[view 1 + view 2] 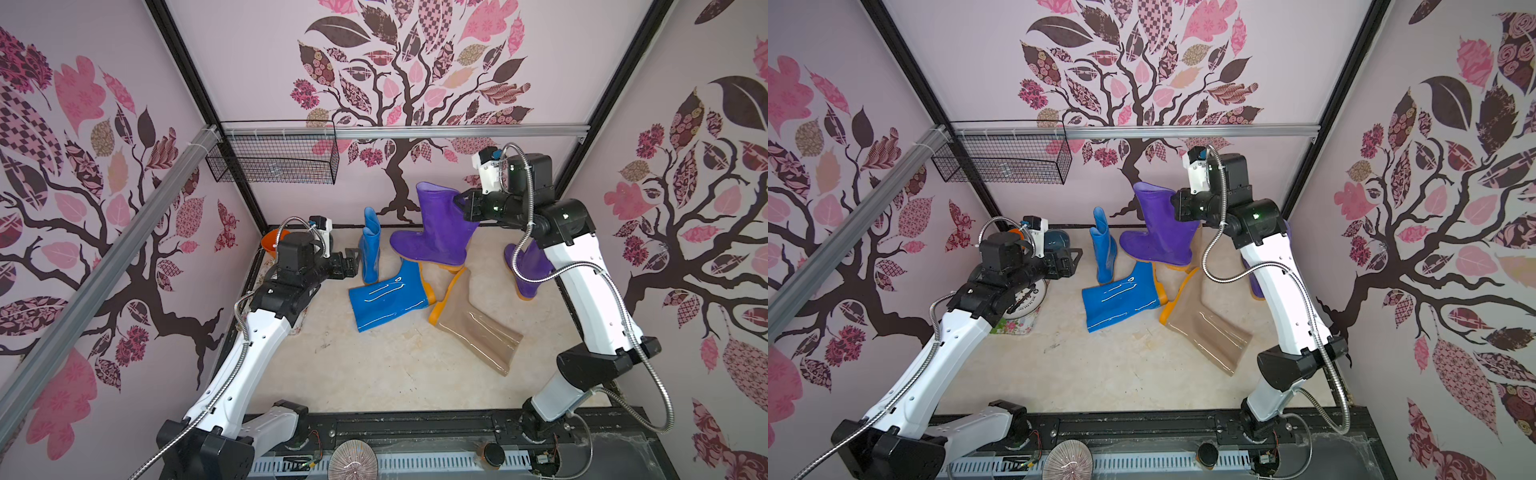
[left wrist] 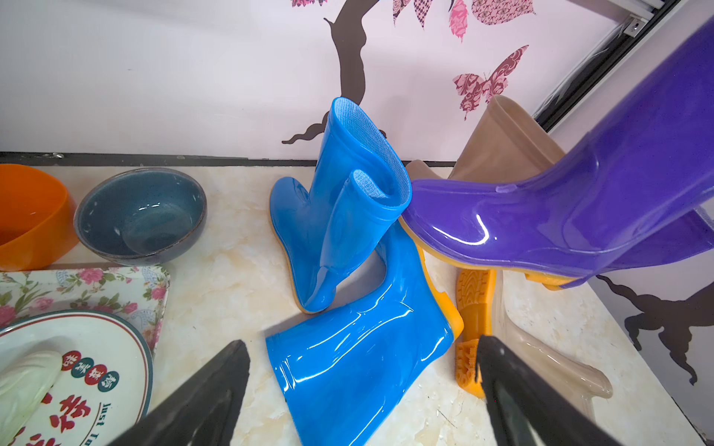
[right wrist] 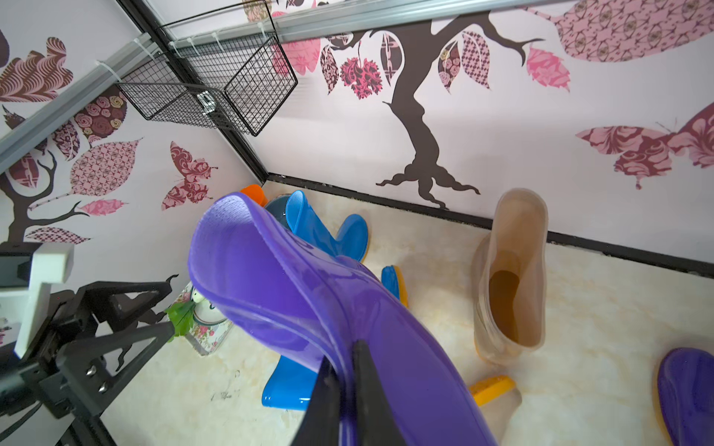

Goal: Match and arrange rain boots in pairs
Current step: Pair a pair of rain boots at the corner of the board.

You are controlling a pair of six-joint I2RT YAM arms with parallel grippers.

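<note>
R gripper [image 3: 345, 371] clamped shut on shaft wall of the held purple boot [image 1: 432, 232], near the top rim. Thin rubber there is prob the only part narrow enough for the jaws. Boot hangs tilted and appears clear of the table [image 1: 374, 374], toe twd the standing blue boot [image 1: 371, 253]. In L wrist view the toe looks to touch that boot's cuff, can't be sure. Lift prob meant to clear the pile and carry it to its mate: 2nd purple boot [image 1: 525, 270], upright by R wall, behind R arm.

L gripper [image 1: 352, 258] has jaws spread wide and nothing in them. It sits just beside the standing blue boot, aimed over the lying blue boot [image 1: 388, 301]. Reads as lining up on the blues.

Boots are glossy w/ orange-yellow soles. Standing blue has its shaft creased inward. Lying blue is on its side, sole just beside the sole of the lying beige boot [image 1: 478, 328], translucent, table shows thru. Other beige boot [image 3: 514, 270] is upright near back wall. No pair set neatly yet, by my read. Orange cup [image 2: 31, 216] and grey-blue bowl [image 2: 141, 214] are in L back corner, apart from boots.
</note>
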